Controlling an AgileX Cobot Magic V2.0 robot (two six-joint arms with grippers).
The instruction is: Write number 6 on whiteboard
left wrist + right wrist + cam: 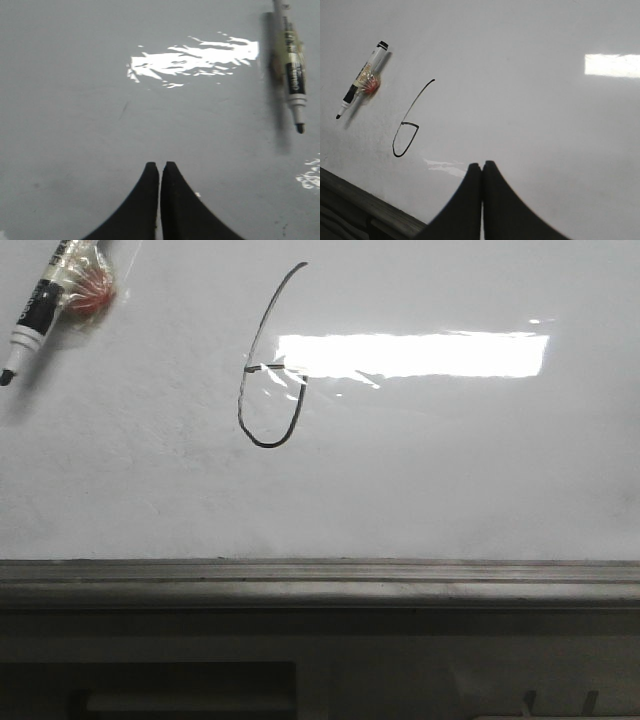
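Note:
A thin black number 6 [268, 390] is drawn on the glossy whiteboard [450, 480], left of centre in the front view; it also shows in the right wrist view [406, 137]. A black-and-white marker [45, 300] with a red and clear wrap lies uncapped on the board at the upper left, held by nothing. It also shows in the left wrist view [291, 70] and in the right wrist view [362, 80]. My left gripper [160, 165] is shut and empty over bare board. My right gripper [482, 164] is shut and empty, right of the 6. Neither gripper shows in the front view.
A grey metal ledge [320, 585] runs along the board's lower edge, with dark furniture below it. A bright rectangular glare patch [420, 353] lies across the board just right of the 6.

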